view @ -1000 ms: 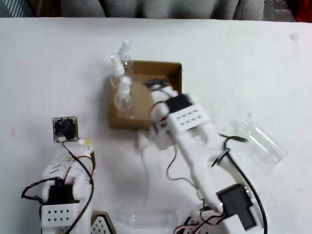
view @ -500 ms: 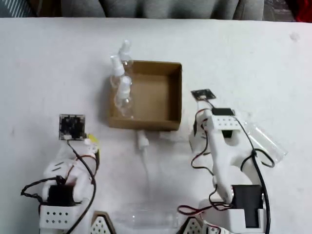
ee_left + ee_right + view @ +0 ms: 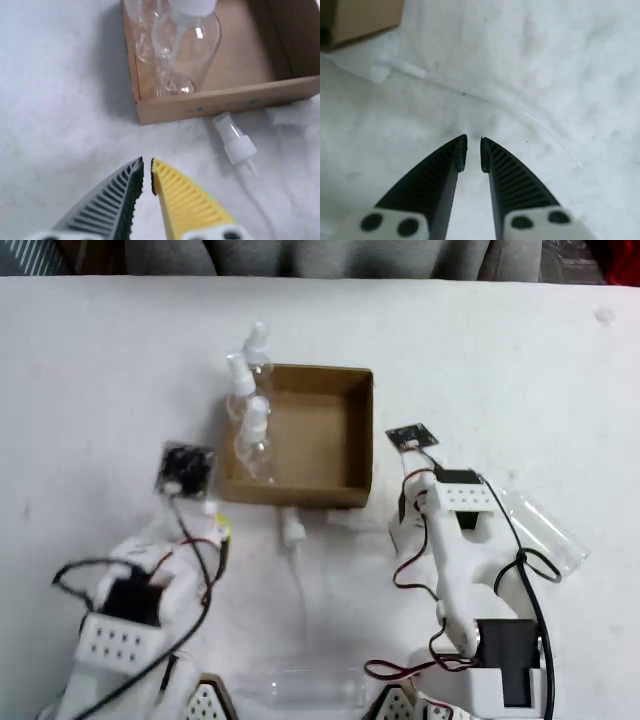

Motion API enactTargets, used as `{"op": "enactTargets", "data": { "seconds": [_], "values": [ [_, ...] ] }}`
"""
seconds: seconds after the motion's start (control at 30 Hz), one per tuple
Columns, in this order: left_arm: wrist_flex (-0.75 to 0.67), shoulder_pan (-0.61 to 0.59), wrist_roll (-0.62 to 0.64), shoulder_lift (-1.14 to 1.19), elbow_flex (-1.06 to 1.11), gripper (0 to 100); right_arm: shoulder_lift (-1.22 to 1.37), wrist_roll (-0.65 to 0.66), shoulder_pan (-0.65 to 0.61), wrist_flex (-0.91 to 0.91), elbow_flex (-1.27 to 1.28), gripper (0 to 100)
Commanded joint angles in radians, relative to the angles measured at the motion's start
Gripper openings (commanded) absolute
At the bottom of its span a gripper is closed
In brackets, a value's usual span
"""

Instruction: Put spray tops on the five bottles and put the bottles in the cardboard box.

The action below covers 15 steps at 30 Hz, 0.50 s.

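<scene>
1. The bench (image 3: 520, 350) carries two bare bottles lying on their sides, one (image 3: 545, 532) beside the right arm (image 3: 450, 560) and one (image 3: 300, 687) at the near edge between the arms.
2. In the cardboard box (image 3: 300, 494), three capped bottles (image 3: 250, 435) stand along one wall, so keep the free side for the rest.
3. The left tool (image 3: 146, 167) and right tool (image 3: 472, 142) are each closed to a sliver and grip nothing. Open the left one wide before you descend.
4. The loose spray top (image 3: 234, 144) lies just outside the box's front wall. Grip its head squarely so the dip tube (image 3: 251, 167) hangs straight.
</scene>
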Motion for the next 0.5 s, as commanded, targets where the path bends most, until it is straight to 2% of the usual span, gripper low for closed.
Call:
{"op": "enactTargets", "data": {
  "seconds": [0.0,0.17,0.23,0.47],
  "values": [
    [-0.005,0.122,0.12,0.248,-0.169,5,-0.041,0.011,0.013,-0.007,-0.006,1.6],
    [-0.006,0.231,0.31,0.443,-0.273,23,-0.041,0.011,0.013,-0.008,-0.006,1.6],
    [-0.008,0.255,0.37,0.507,-0.315,28,-0.039,0.011,0.013,-0.008,-0.006,1.6],
    [-0.201,0.275,0.499,0.743,-0.351,27,-0.039,0.011,0.013,-0.008,-0.006,1.6]
  ]
}}
